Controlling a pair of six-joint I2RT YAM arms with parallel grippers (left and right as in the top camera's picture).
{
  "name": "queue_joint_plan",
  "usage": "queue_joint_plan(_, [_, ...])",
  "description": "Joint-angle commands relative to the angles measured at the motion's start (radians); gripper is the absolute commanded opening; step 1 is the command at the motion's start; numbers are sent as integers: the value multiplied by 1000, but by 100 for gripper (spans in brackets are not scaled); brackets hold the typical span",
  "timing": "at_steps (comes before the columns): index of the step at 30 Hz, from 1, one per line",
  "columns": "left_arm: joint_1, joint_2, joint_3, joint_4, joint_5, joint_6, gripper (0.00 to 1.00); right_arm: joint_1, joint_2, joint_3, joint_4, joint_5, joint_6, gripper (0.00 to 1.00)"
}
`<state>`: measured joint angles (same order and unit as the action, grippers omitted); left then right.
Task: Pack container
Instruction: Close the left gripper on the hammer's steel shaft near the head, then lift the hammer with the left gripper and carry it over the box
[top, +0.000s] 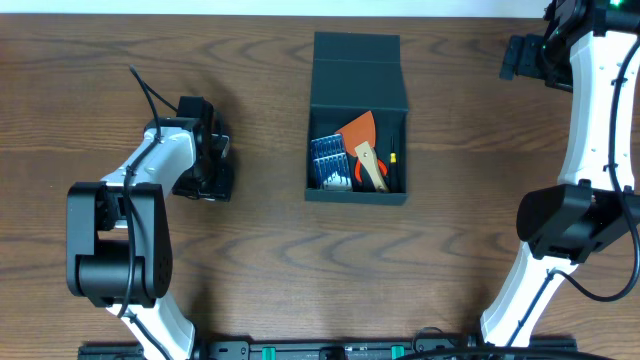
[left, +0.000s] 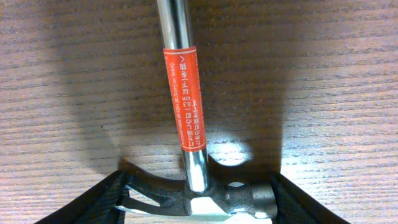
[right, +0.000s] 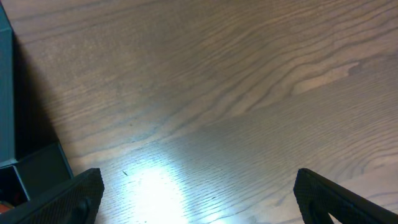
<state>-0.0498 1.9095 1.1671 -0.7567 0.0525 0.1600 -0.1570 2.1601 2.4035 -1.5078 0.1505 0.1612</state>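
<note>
Surface: wood table (top: 250, 260)
Container (top: 358, 70): one, open, long axis toward far edge
Hammer (left: 183, 93): one
Left gripper (left: 198, 208): straddles hammer head, grip unclear
Right gripper (right: 199, 199): wide, empty

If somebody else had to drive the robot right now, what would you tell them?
Left gripper: fingers on both sides of the hammer head, left of the container. Can't tell if it's gripped.
Right gripper: open, empty, over the table right of the container.
Container: mid-table, lid open, with an orange scraper, a blue pack and other small tools inside.
Done: those tools are packed.
Left: get the hammer in, then probably shut the lid.
</note>
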Motion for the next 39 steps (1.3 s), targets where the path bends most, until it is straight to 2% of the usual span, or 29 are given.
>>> queue_joint_plan(1, [1,37,2,-1,-46,-13,64,1,-9,17,-3,6,14,99])
queue_joint_plan(31, [0,-118,218,-129,-45,-20,64,1,-9,17,-3,6,14,99])
queue_joint_plan(37, [0,-153,288,-187,-45,-20,62,1,-9,17,-3,6,14,99])
queue_joint_plan(39, [-1,-171,299,-194,-45,-20,59,1,-9,17,-3,6,14,99])
